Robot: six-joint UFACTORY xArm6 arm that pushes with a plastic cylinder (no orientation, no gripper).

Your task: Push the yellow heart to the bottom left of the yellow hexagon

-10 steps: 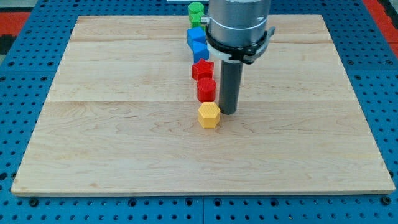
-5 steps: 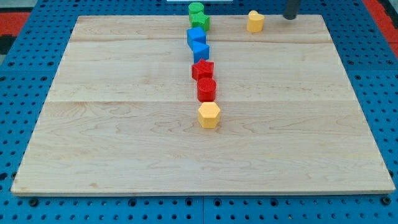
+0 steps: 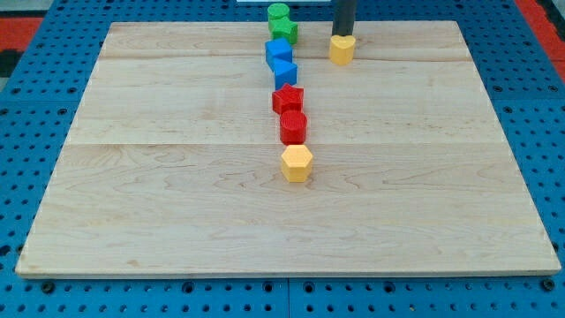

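My tip [image 3: 342, 36] touching yellow heart [image 3: 342, 49]

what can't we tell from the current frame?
- My tip: its end meets the yellow heart; contact point hidden behind the heart.
- Rod's upper part and arm: cut off by the view's top.

Green blocks [image 3: 281, 21], blue blocks [image 3: 281, 60], red blocks [image 3: 290, 111] in col. on wood board [image 3: 177, 203].
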